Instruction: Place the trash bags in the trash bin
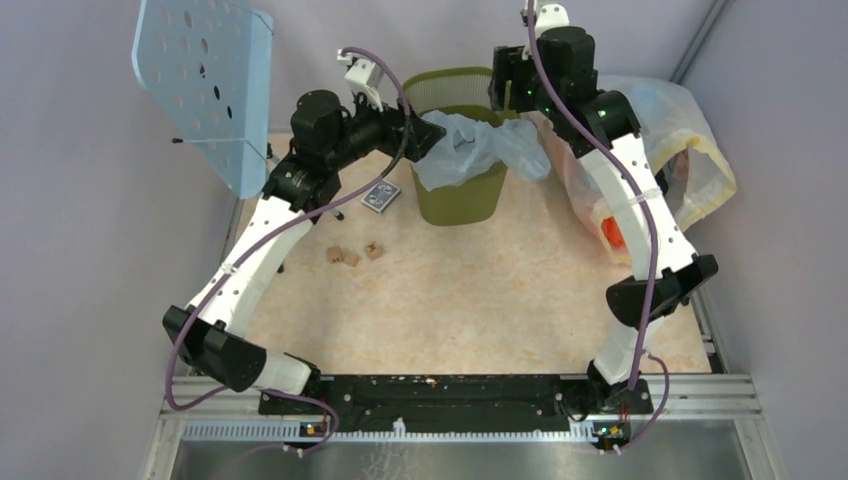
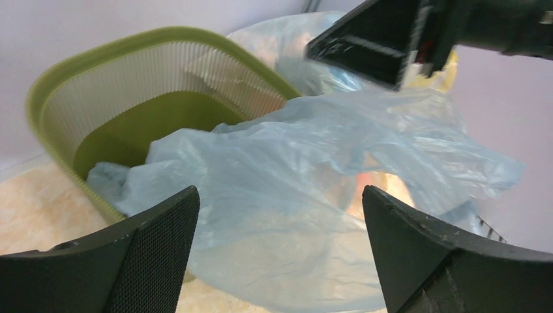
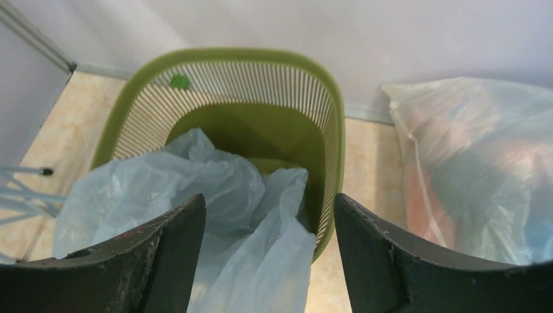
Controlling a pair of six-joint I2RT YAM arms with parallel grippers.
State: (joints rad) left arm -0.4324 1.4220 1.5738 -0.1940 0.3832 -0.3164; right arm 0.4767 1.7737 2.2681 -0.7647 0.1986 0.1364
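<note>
The olive-green trash bin (image 1: 460, 200) stands at the back of the table. A pale blue trash bag (image 1: 470, 148) lies half inside it and spills over the near rim. My left gripper (image 1: 425, 130) hovers at the bin's left side, open. In the left wrist view the trash bag (image 2: 313, 169) sits loose beyond the left gripper (image 2: 280, 215), over the bin (image 2: 65, 98). My right gripper (image 1: 510, 90) hangs above the bin's right rim, open. In the right wrist view the right gripper (image 3: 269, 215) stands above the bag (image 3: 215, 195) and the bin (image 3: 261, 62), gripping nothing.
A big clear sack (image 1: 680, 160) stuffed with coloured items lies right of the bin, also seen as the sack (image 3: 482, 163). A pale blue perforated panel (image 1: 205, 85) stands at the back left. A small dark box (image 1: 380, 197) and some brown cubes (image 1: 345, 255) lie on the table.
</note>
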